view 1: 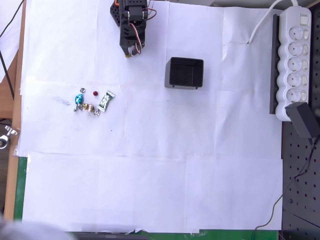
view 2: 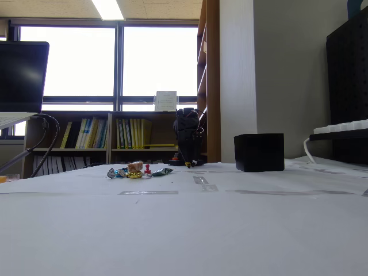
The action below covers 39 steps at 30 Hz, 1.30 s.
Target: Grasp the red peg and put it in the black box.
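Overhead view: gripper [view 1: 131, 51] at the top of the sheet, folded back by the arm base, tips pointing down the picture; nothing is held between them, though how far the jaws stand apart I cannot tell — they read as close together; in the fixed view the gripper [view 2: 187, 163] hangs low at the far side of the table, tips near the surface.

Red peg [view 1: 95, 93] lies on the white paper [view 1: 150, 190] left of centre, well apart from the gripper, in a loose cluster of sweets; blue foil-wrapped candy [view 1: 79, 99] just to its left, green-and-white wrapped candy [view 1: 105, 100] just to its right, a gold-wrapped candy [view 1: 86, 107] just below; the peg touches none of them as far as the overhead view shows. In the fixed view the red peg [view 2: 147, 169] stands upright among the same wrappers.

Black box [view 1: 184, 73] sits right of the gripper, near the top centre of the sheet, open side up, inside dark; well apart from the peg; in the fixed view the black box [view 2: 259, 152] is right of the arm.

White power strip [view 1: 295, 60] — along the right edge, clear of the paper.
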Available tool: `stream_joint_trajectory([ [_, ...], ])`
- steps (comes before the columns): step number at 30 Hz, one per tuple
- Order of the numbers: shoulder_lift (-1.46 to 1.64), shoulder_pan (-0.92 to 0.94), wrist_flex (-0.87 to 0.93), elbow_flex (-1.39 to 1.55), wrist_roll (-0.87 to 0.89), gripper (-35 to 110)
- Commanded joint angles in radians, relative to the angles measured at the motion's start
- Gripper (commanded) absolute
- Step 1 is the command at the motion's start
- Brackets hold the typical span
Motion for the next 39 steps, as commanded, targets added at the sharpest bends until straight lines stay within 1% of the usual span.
stream_joint_trajectory([
  [1,-0.089,-0.002,0.092,-0.081,0.0,0],
  [12,-0.089,0.029,0.087,-0.081,0.0,0],
  [19,-0.098,-0.009,0.066,-0.081,0.023,0],
  [25,-0.094,-0.003,0.077,-0.081,0.008,0],
  [27,-0.094,-0.003,0.092,-0.081,-0.044,0],
  [28,-0.094,-0.003,0.072,-0.081,-0.038,0],
  [30,-0.094,0.0,-0.015,-0.081,0.028,0],
  [33,-0.094,0.003,-0.137,-0.081,0.046,0],
  [39,0.043,0.058,-0.572,-0.08,0.069,0],
])
